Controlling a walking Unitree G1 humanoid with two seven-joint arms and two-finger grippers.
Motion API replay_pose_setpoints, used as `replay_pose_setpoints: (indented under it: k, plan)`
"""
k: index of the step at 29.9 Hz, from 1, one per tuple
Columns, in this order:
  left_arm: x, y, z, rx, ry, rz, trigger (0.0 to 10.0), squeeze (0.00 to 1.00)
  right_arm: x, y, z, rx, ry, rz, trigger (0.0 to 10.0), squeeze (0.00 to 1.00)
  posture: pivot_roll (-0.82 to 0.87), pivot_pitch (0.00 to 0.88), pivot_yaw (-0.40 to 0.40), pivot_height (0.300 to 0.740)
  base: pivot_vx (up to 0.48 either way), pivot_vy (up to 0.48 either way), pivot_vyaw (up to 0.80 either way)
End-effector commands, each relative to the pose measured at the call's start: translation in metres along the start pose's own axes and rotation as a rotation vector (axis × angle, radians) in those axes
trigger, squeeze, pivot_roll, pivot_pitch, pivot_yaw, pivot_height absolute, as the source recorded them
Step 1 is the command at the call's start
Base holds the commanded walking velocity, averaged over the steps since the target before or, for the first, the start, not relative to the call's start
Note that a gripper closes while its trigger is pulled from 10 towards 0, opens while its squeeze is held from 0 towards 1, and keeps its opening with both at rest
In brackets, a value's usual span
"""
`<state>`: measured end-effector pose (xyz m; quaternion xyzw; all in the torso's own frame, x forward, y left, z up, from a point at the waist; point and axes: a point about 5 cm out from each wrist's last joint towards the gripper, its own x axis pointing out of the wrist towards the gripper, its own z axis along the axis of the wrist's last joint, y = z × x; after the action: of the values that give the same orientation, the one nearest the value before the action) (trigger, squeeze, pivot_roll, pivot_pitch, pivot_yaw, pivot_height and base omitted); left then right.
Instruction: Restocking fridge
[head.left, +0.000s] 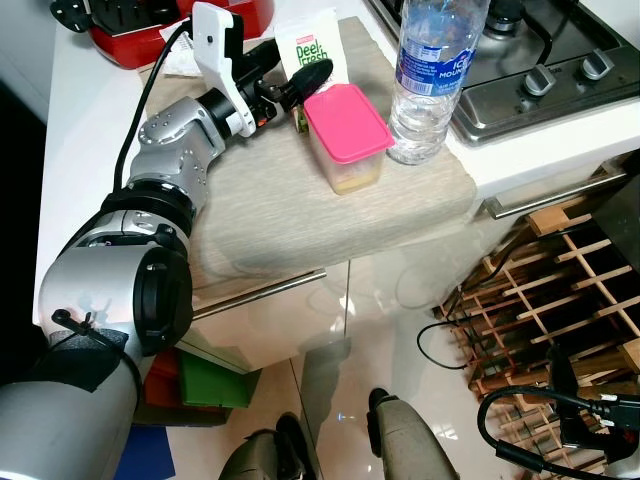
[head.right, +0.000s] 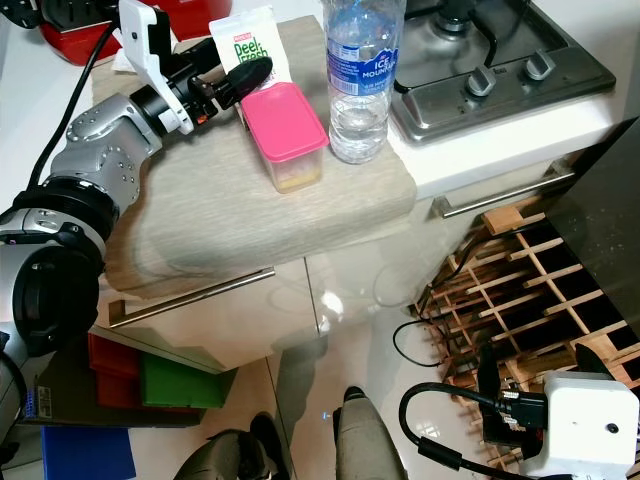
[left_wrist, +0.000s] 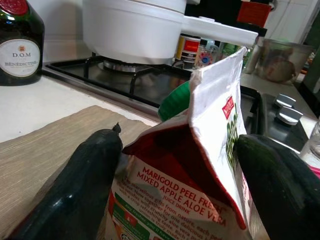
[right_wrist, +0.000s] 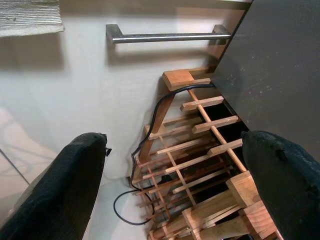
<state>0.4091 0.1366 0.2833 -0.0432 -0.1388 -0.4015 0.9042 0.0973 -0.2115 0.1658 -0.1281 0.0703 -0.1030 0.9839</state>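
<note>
Nearest to the camera, the robot's own legs (head.left: 400, 440) are standing on the glossy floor (head.left: 330, 370), in front of the counter. Low beside the wooden wine rack (head.left: 560, 280), the right gripper (right_wrist: 185, 195) is hanging idle with its fingers spread wide and holding nothing; a black cable (right_wrist: 140, 170) is lying on the floor under the rack.

On the counter, a beige cloth mat (head.left: 330, 210) is covering the worktop and is drooping over its front edge. The left gripper (left_wrist: 175, 165) is reaching over this mat, and its two black fingers (left_wrist: 75, 185) are standing on both sides of the juice carton (head.left: 312, 50). The fingers are very near the carton, but I cannot tell if they are already pressing on it. The carton is standing upright at the back of the mat, with a green cap (left_wrist: 175, 100) on its top.

Just in front of the carton, a plastic container with a pink lid (head.left: 347, 125) is standing on the mat. Beside this container, toward the gas hob (head.left: 540, 50), a clear water bottle (head.left: 432, 75) is standing upright. Behind the carton, a white pot (left_wrist: 140, 27) is sitting on the hob, and a dark bottle (left_wrist: 20, 40) is standing on the white counter.
</note>
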Motion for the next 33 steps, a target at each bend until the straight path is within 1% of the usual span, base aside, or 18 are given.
replay_pose_setpoints:
  k: [1,2,5,10,12,14,15,16,18,20,21,22,27,29,30,31,32,33]
  plan:
    - [0.001,0.0,0.003,0.013,0.018,-0.018,0.0,0.0,-0.002,-0.001,0.002,-0.008,0.0,-0.004,10.0,0.0,-0.52,0.285,0.109,0.74,0.0,0.0,0.0]
    - [0.0,0.001,0.005,0.003,-0.005,-0.023,0.0,0.0,-0.002,0.0,0.001,-0.007,0.0,-0.001,10.0,0.0,-0.52,0.283,0.109,0.74,0.0,0.0,0.0]
    - [-0.002,0.002,0.006,0.007,-0.011,-0.032,0.0,0.0,0.0,0.001,0.0,-0.005,0.0,0.003,10.0,0.0,-0.51,0.279,0.108,0.74,0.0,0.0,0.0]
    - [-0.007,0.008,0.009,0.015,-0.006,0.01,0.0,0.0,0.005,0.002,-0.002,0.0,-0.003,0.012,10.0,0.0,-0.5,0.267,0.107,0.74,0.0,0.0,0.0]
    - [-0.01,0.011,0.01,0.013,-0.013,0.031,0.0,0.0,0.009,0.004,-0.003,0.003,-0.009,0.016,10.0,0.0,-0.49,0.254,0.107,0.74,0.0,0.0,0.0]
    - [-0.014,0.017,0.015,0.019,-0.03,0.066,0.0,0.0,0.019,0.006,-0.003,0.008,-0.032,0.028,10.0,0.0,-0.47,0.225,0.106,0.74,0.0,0.0,0.0]
    - [-0.014,0.017,0.015,0.019,-0.03,0.066,0.0,0.0,0.019,0.006,-0.003,0.008,-0.032,0.028,10.0,0.0,-0.47,0.225,0.106,0.74,0.0,0.0,0.0]
    - [-0.015,0.02,0.02,0.038,-0.043,0.104,0.0,0.0,0.027,0.008,-0.003,0.01,-0.047,0.034,10.0,0.0,-0.45,0.204,0.103,0.74,0.0,0.0,0.0]
    - [-0.015,0.02,0.02,0.038,-0.043,0.104,0.0,0.0,0.027,0.008,-0.003,0.01,-0.047,0.034,10.0,0.0,-0.45,0.204,0.103,0.74,0.0,0.0,0.0]
    - [-0.017,0.025,0.027,0.062,-0.066,0.162,0.0,0.0,0.035,0.01,-0.003,0.012,-0.067,0.045,10.0,0.0,-0.44,0.184,0.098,0.74,0.0,0.0,0.0]
    - [-0.021,0.03,0.036,0.064,-0.111,0.197,0.0,0.0,0.044,0.012,-0.001,0.011,-0.092,0.058,10.0,0.0,-0.42,0.167,0.094,0.74,0.0,0.0,0.0]
    - [-0.021,0.03,0.036,0.064,-0.111,0.197,0.0,0.0,0.044,0.012,-0.001,0.011,-0.092,0.058,10.0,0.0,-0.42,0.167,0.094,0.74,0.0,0.0,0.0]
    - [-0.03,0.036,0.05,0.058,-0.203,0.212,0.0,0.0,0.067,0.014,-0.001,0.013,-0.13,0.074,10.0,0.0,-0.38,0.133,0.083,0.74,0.0,0.0,0.0]
    - [-0.03,0.035,0.056,0.106,-0.21,0.18,0.0,0.0,0.078,0.016,0.001,0.022,-0.151,0.079,10.0,0.0,-0.35,0.108,0.068,0.74,0.0,0.0,0.0]
    - [-0.029,0.034,0.07,0.156,-0.248,0.158,0.0,0.0,0.091,0.02,0.004,0.033,-0.176,0.1,10.0,0.0,-0.33,0.094,0.059,0.74,0.0,0.0,0.0]
    - [-0.029,0.033,0.078,0.17,-0.274,0.152,0.0,0.0,0.099,0.024,0.006,0.035,-0.189,0.116,10.0,0.0,-0.29,0.075,0.05,0.74,0.0,0.0,0.0]
    - [-0.029,0.033,0.078,0.17,-0.274,0.152,0.0,0.0,0.099,0.024,0.006,0.035,-0.189,0.116,10.0,0.0,-0.29,0.075,0.05,0.74,0.0,0.0,0.0]
    - [-0.028,0.032,0.091,0.205,-0.31,0.146,0.0,0.0,0.113,0.031,0.008,0.04,-0.209,0.141,10.0,0.0,-0.24,0.061,0.036,0.74,0.0,0.0,0.0]
